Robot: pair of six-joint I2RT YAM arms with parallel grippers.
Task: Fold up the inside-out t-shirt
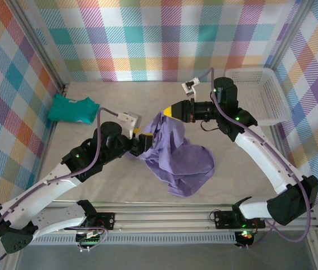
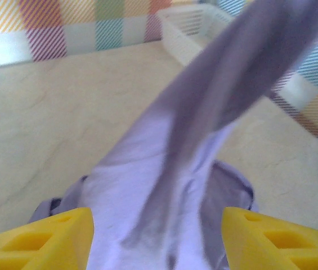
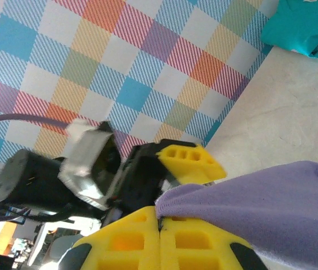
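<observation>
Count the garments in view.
2. A purple t-shirt is bunched in the middle, one end lifted by the right gripper. A teal folded garment lies at the far left. The bunched shirt could hide another.

You won't find any writing, label, brand mark or number that you can read here. The purple t-shirt point(image 1: 181, 160) shows you only plain cloth, and nothing legible stands on the teal garment point(image 1: 71, 108) or the white basket point(image 1: 249, 70); any marks on them are too small or too blurred for you to make out.
</observation>
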